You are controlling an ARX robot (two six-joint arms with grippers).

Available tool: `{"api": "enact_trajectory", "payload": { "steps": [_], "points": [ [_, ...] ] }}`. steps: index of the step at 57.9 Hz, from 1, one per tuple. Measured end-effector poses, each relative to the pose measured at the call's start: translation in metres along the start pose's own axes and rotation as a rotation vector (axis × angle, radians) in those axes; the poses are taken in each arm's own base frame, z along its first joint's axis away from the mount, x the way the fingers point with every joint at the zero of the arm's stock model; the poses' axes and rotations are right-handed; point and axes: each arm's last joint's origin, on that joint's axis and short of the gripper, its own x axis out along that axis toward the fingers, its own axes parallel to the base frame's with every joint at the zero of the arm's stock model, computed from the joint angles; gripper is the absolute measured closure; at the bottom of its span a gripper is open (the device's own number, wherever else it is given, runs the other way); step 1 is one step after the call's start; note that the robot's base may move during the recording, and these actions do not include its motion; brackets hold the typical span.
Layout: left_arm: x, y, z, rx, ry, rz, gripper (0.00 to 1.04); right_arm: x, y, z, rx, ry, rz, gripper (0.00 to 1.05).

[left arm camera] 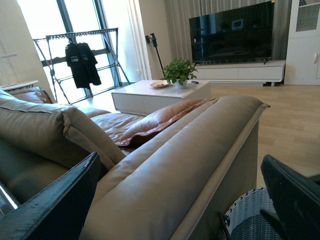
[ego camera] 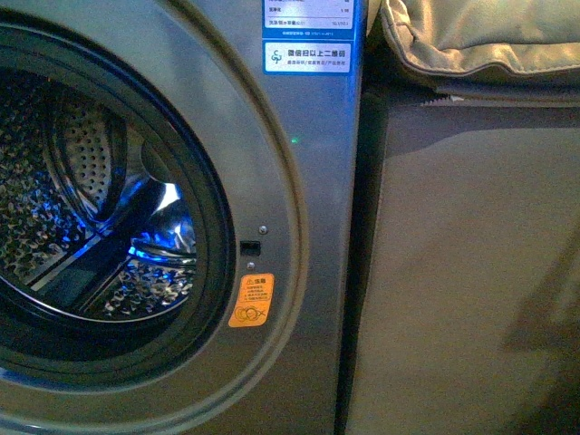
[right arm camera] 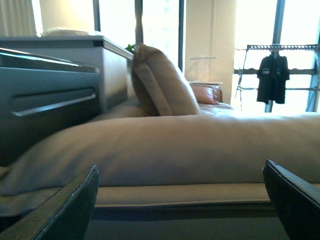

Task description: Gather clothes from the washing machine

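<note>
no clothes show in the visible part of the drum; if any remain, they lie hidden further left or deep. soft fabric should be light and limp, best pinched at a bunched fold. washing machine porthole stands open, sofa right. left gripper and right gripper are spread, empty.

The washing machine is a grey metallic front-loader. Its round, dark-rimmed porthole is open to the perforated steel drum, lit blue inside. An orange sticker sits just right of the porthole, and a blue-white label above it.
</note>
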Motion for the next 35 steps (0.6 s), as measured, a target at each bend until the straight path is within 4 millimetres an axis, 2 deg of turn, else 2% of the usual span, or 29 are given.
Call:
{"api": "enact_trajectory", "payload": {
  "steps": [5, 8, 11, 13, 18, 24, 35],
  "points": [
    [0.000, 0.000, 0.000, 0.000, 0.000, 0.000, 0.07, -0.017, 0.037, -0.019, 0.069, -0.056, 0.020, 0.07],
    [0.000, 0.000, 0.000, 0.000, 0.000, 0.000, 0.07, -0.026, 0.052, -0.030, 0.094, -0.072, 0.019, 0.08],
    [0.000, 0.000, 0.000, 0.000, 0.000, 0.000, 0.07, -0.031, 0.062, -0.033, 0.085, 0.064, -0.024, 0.18],
    [0.000, 0.000, 0.000, 0.000, 0.000, 0.000, 0.07, -0.034, 0.064, -0.036, 0.075, 0.138, -0.039, 0.23],
    [0.000, 0.000, 0.000, 0.000, 0.000, 0.000, 0.07, -0.048, 0.067, -0.060, 0.042, 0.310, -0.041, 0.39],
    [-0.001, 0.000, 0.001, 0.001, -0.003, 0.000, 0.07, -0.059, 0.067, -0.083, 0.024, 0.356, -0.039, 0.60],
    [-0.001, 0.000, 0.001, 0.001, -0.003, 0.001, 0.07, -0.074, 0.068, -0.099, 0.017, 0.339, -0.037, 0.93]
  ]
}}
